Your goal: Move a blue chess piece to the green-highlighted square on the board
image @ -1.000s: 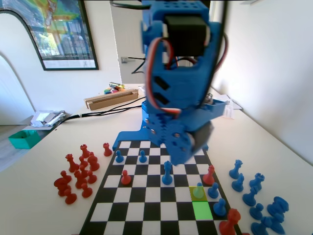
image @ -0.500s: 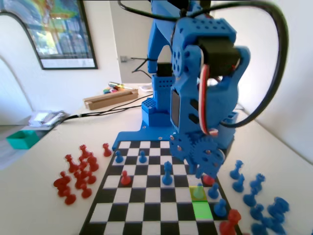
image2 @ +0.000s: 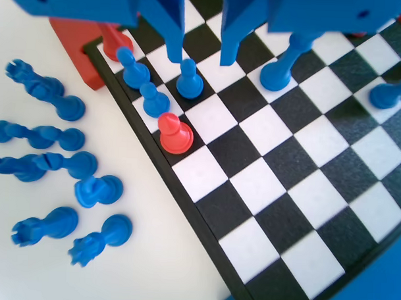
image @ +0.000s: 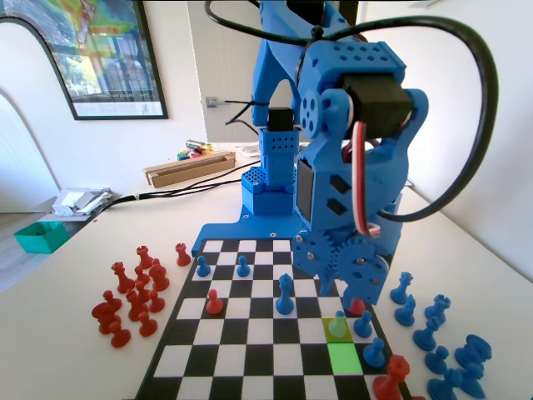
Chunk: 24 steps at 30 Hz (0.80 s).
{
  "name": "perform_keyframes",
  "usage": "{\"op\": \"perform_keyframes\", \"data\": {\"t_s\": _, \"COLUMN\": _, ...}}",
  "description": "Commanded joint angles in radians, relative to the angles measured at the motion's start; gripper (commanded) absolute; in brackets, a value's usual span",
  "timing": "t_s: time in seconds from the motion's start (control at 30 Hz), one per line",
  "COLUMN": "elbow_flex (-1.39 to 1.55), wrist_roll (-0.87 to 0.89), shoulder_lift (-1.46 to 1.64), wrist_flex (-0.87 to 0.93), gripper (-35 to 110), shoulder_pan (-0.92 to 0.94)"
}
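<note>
The pale teal blue chess piece (image: pixel 337 326) stands on the yellow-olive square, one square farther from the camera than the green-highlighted square (image: pixel 343 358) in the fixed view. The blue arm leans over the board (image: pixel 250 358), and my gripper (image: pixel 348 302) hangs low just behind that pawn. In the wrist view my gripper (image2: pixel 200 58) is open. Its two jaw tips stand apart just above the blue pawn (image2: pixel 188 80), one to each side of its head, not touching it.
Two deeper-blue pawns (image2: pixel 134 70) (image2: pixel 153 99) and a red pawn (image2: pixel 175 134) line the board edge beside the pale pawn. A tall blue piece (image2: pixel 282 64) stands close on the other side. Captured blue pieces (image: pixel 441 350) and red pieces (image: pixel 133 296) lie off the board.
The arm has swung round and lowered, bringing the gripper down over the pale pawn on the right of the board. No piece has moved.
</note>
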Motion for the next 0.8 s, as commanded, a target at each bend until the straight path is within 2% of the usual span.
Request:
{"op": "perform_keyframes", "data": {"t_s": 0.0, "elbow_flex": -0.058, "wrist_roll": -0.021, "shoulder_lift": 0.023, "wrist_flex": 0.0, "gripper": 13, "shoulder_pan": -0.011}}
{"op": "perform_keyframes", "data": {"t_s": 0.77, "elbow_flex": -0.115, "wrist_roll": -0.051, "shoulder_lift": -0.074, "wrist_flex": -0.034, "gripper": 13, "shoulder_pan": -0.009}}
